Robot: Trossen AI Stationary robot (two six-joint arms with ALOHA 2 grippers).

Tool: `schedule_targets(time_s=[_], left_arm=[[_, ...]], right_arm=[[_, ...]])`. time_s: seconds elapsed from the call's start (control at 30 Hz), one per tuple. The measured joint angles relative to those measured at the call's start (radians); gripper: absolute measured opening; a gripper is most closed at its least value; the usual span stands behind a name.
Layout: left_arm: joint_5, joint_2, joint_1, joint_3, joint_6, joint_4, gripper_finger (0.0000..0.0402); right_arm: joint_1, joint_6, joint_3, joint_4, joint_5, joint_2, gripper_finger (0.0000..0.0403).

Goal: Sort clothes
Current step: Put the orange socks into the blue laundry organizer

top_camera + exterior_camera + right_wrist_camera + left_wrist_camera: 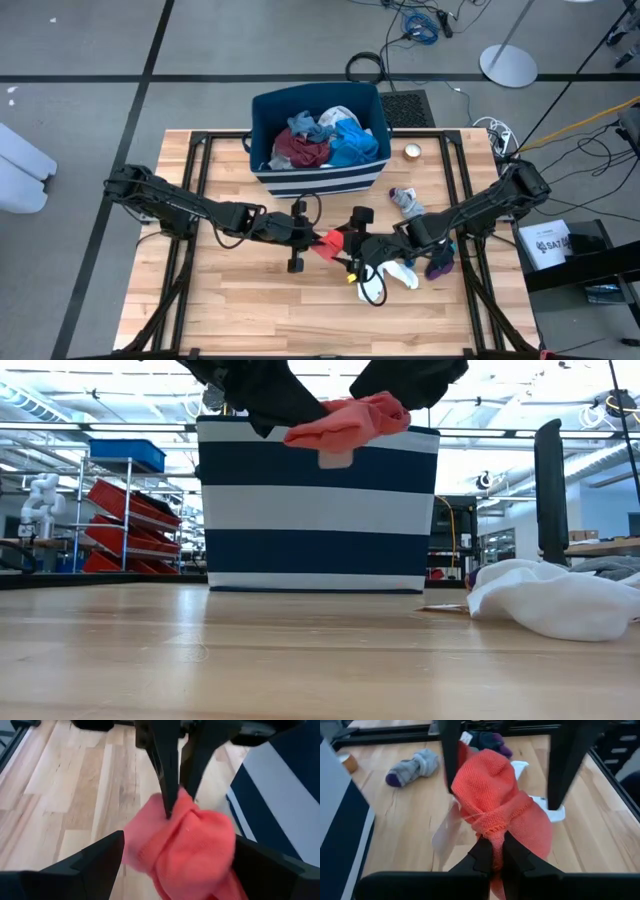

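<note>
The striped cloth bin [320, 180] stands behind. My left gripper [492, 851] pinches a soft knitted red sock [500, 815], bunched, above the wooden table [240, 290]. My right gripper [177, 855] is spread wide around it.

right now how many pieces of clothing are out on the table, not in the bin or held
3 that show: a grey sock near the bin, a white garment at the front and a dark purple piece beside it. The arms may hide more.
</note>
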Motion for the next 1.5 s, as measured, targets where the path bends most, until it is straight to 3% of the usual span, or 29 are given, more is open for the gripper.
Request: schedule_targets(time_s=[0.23, 0.4, 0.6, 0.87, 1.03, 1.33, 1.5], left_arm=[[0.006, 0.0, -0.007, 0.0, 0.013, 0.009, 0.0023], [0.007, 0.0, -0.007, 0.0, 0.015, 0.018, 0.0023], [0.011, 0.0, -0.007, 0.0, 0.015, 0.018, 0.0024], [0.028, 0.0, -0.007, 0.0, 0.01, 0.019, 0.0024], [0.04, 0.0, -0.007, 0.0, 0.008, 0.019, 0.0039], [0.007, -0.003, -0.007, 0.002, -0.042, -0.008, 0.0133], [-0.019, -0.07, -0.005, 0.002, -0.045, -0.102, 0.0153]], right_arm=[[-0.009, 0.014, 0.0, 0.006, 0.006, 0.008, 0.033], [-0.021, 0.025, 0.0, 0.003, -0.004, 0.008, 0.0286], [-0.019, 0.026, 0.0, 0.001, -0.006, 0.008, 0.0189], [-0.019, 0.003, 0.0, -0.001, -0.019, 0.008, 0.0018], [-0.019, 0.004, 0.0, 0.0, -0.039, 0.008, 0.0014], [-0.019, 0.001, 0.0, -0.006, -0.038, 0.008, 0.0006], [-0.019, 0.001, 0.0, -0.034, -0.032, 0.008, 0.0006]])
